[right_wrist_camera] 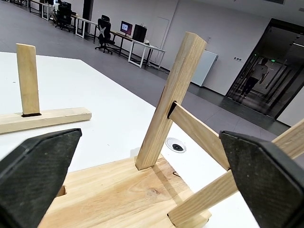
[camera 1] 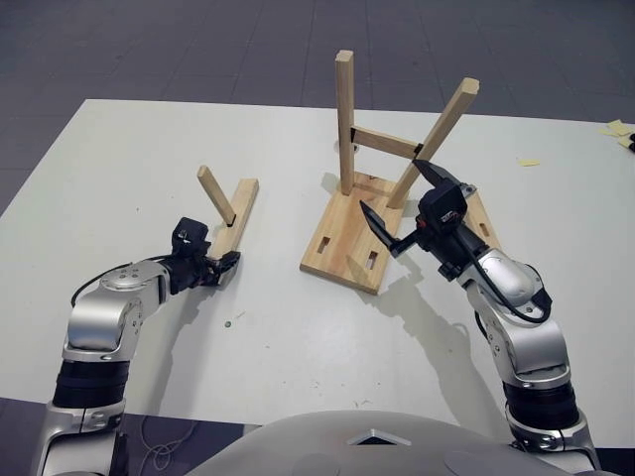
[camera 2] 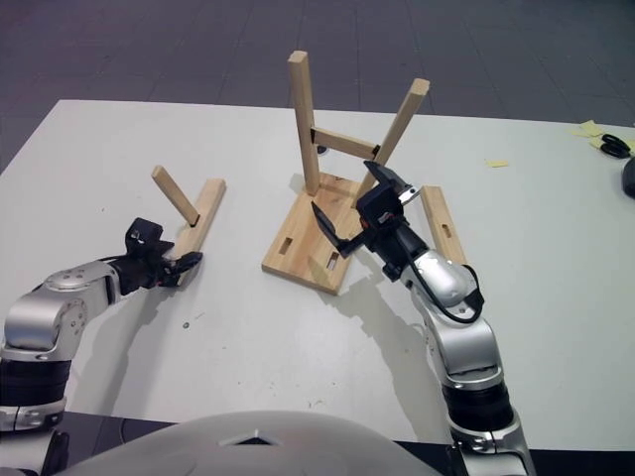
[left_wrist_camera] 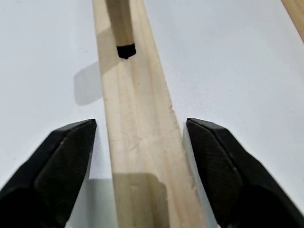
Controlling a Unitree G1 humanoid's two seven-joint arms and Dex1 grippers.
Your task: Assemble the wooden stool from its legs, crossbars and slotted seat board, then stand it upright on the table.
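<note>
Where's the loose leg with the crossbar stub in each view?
Left eye: loose leg lies left of centre, ahead of the left gripper.
Right eye: left of centre.
Left wrist: it runs between the open fingers.
Right wrist: flat beyond the seat board.
Shared landmark: its crossbar stub, in every view.

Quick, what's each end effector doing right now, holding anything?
Left end effector: open, straddling the loose leg, not clamped.
Right end effector: open, empty, over the seat board.
</note>
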